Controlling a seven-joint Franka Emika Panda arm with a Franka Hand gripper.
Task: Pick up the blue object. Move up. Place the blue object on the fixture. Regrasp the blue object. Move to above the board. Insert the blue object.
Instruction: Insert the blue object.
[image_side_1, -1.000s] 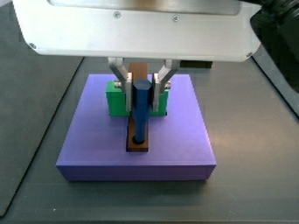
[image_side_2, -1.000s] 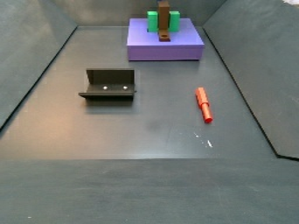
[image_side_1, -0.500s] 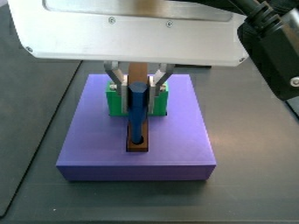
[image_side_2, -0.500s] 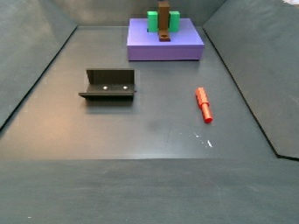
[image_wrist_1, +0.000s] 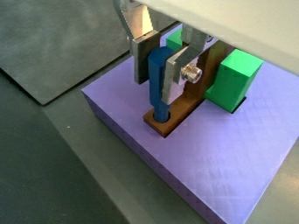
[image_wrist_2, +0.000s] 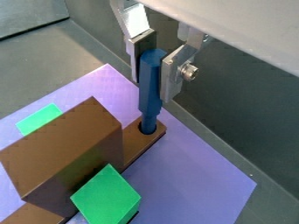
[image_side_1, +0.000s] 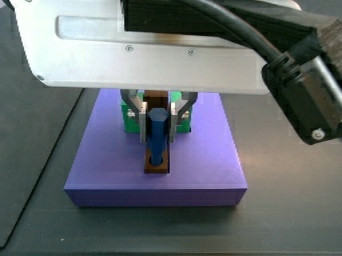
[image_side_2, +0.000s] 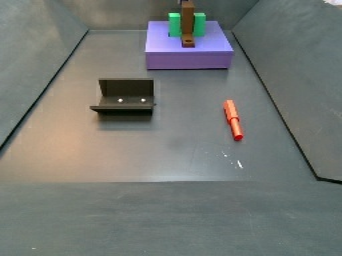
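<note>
The blue object (image_wrist_1: 158, 87) stands upright with its lower end in the round hole of the brown bar (image_wrist_1: 173, 125) on the purple-blue board (image_wrist_1: 233, 166). It also shows in a wrist view (image_wrist_2: 151, 87) and in a side view (image_side_1: 158, 138). My gripper (image_wrist_1: 160, 80) hangs over the board with its silver fingers (image_wrist_2: 140, 66) flanking the peg's upper part. In a side view the gripper (image_side_1: 159, 104) is closed, with its fingers on both sides of the peg. The fixture (image_side_2: 124, 96) sits empty on the floor, far from the board (image_side_2: 201, 52).
Two green blocks (image_wrist_1: 239, 74) (image_wrist_2: 105, 194) flank the brown bar on the board. A red peg (image_side_2: 234, 120) lies on the grey floor to the right of the fixture. Dark walls enclose the floor.
The gripper has come down a little with the blue object, whose top now shows between the fingertips. The blue object stays upright in the hole.
</note>
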